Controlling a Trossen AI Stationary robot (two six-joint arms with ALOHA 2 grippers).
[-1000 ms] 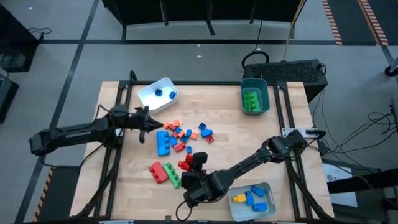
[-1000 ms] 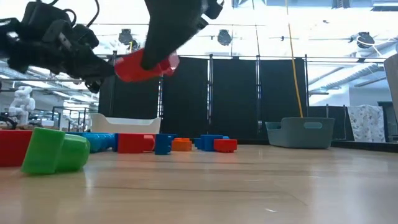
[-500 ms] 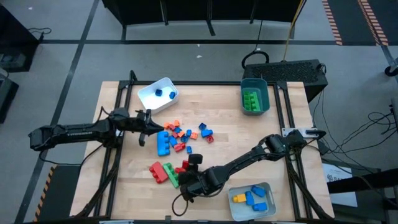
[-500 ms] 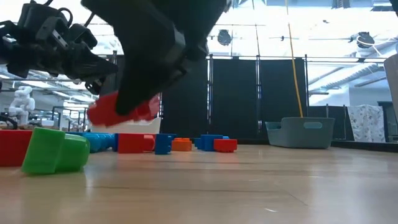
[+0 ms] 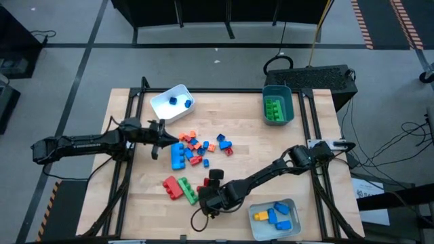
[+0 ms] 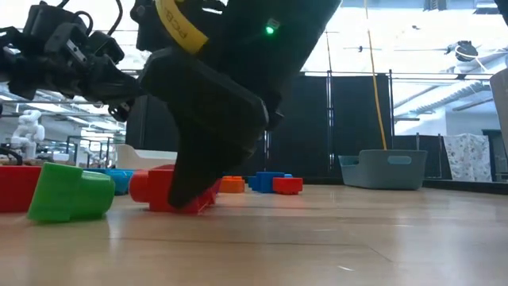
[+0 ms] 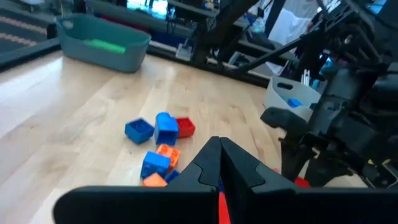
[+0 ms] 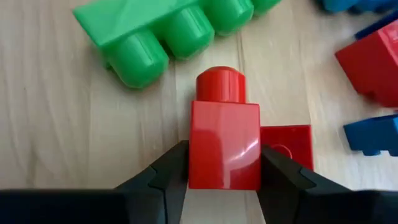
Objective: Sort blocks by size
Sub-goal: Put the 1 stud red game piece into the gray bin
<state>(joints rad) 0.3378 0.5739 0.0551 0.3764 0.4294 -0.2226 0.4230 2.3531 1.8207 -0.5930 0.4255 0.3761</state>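
**Hidden and cut-off parts**

In the low view, the right arm's dark fingers (image 6: 208, 171) cover part of the red plastic studded brick (image 6: 152, 189) on the tabletop. Beside the fingers, the green plastic studded bar (image 8: 171, 32) runs off the right wrist picture's edge. The white tray's (image 5: 169, 103) blue contents are two small blocks.

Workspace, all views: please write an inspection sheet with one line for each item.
Surface: wooden table, level.
Job's things: loose blocks near the centre; green block beside the red block; blue blocks in the white tray, green ones in the teal tray, blue and yellow ones in the grey tray.
Clutter: nothing seen.
End effectors: right end effector low at the table, fingers on both sides of the red block; left end effector shut, above the pile.
Cables: black cables on the floor at right.
Surroundings: dark curtain panels behind.
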